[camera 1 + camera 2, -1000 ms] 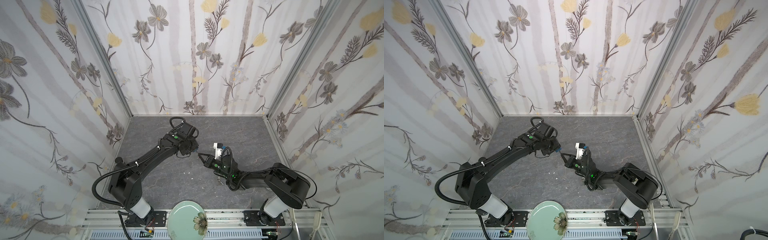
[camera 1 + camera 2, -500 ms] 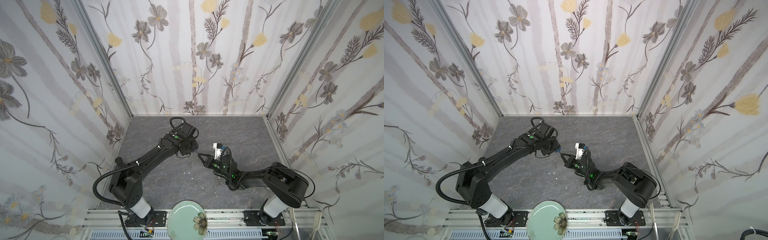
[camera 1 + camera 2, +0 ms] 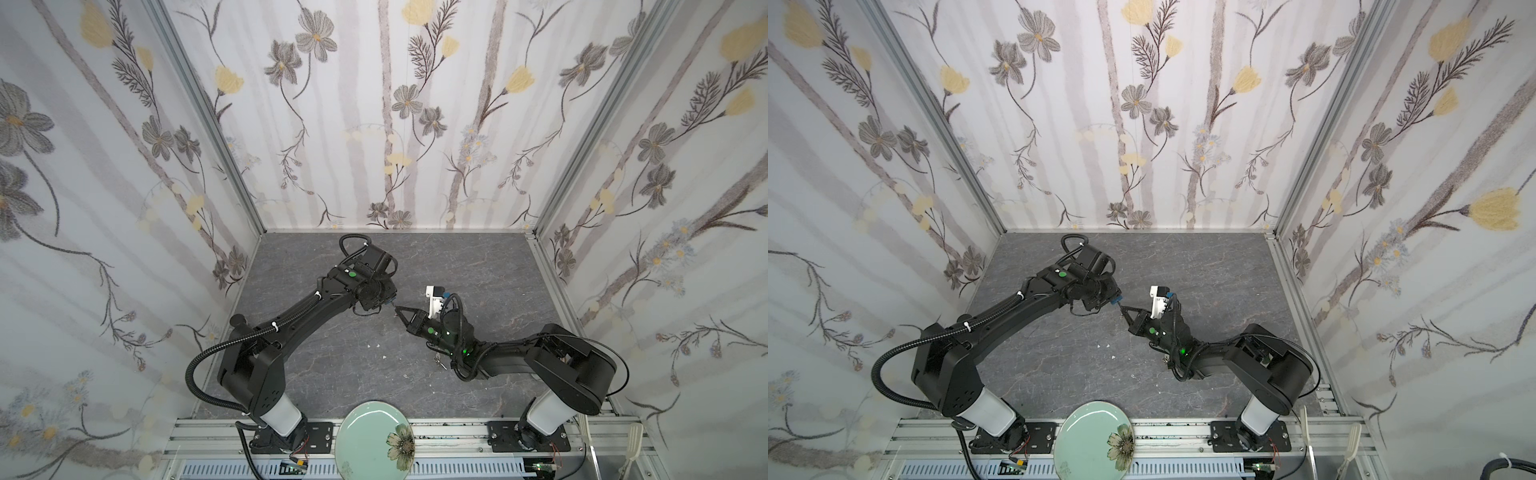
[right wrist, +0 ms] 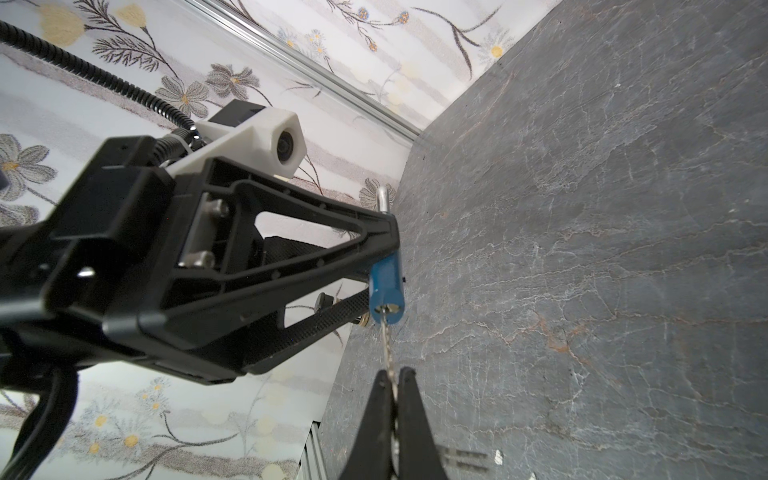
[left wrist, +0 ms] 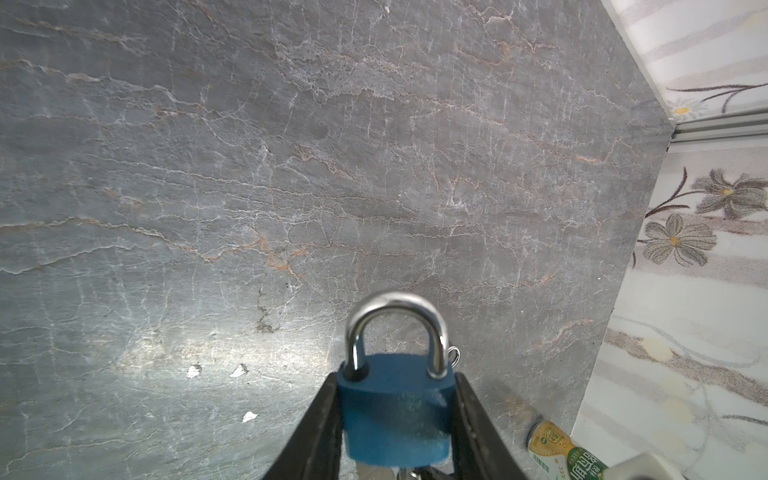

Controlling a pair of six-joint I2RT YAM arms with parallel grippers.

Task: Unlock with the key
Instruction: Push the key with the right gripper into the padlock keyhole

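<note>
- Right, we see the left gripper [image 5: 395, 379] partly open, its jaws clamped on both sides of the blue padlock [image 5: 395, 415], over the middle of the bench [image 5: 249, 166].
- Shackle [image 5: 397, 307] looks seated in the body.
- Right gripper [image 4: 394, 374] is pinched tight on the key [image 4: 387, 340], whose tip sits in the padlock's keyhole.

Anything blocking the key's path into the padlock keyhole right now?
Nothing visible does. The right gripper pinches the key, whose blade runs straight to the keyway in the bottom of the padlock, with its tip at the slot. The left gripper clamps the padlock by its sides, leaving the bottom face uncovered.
</note>
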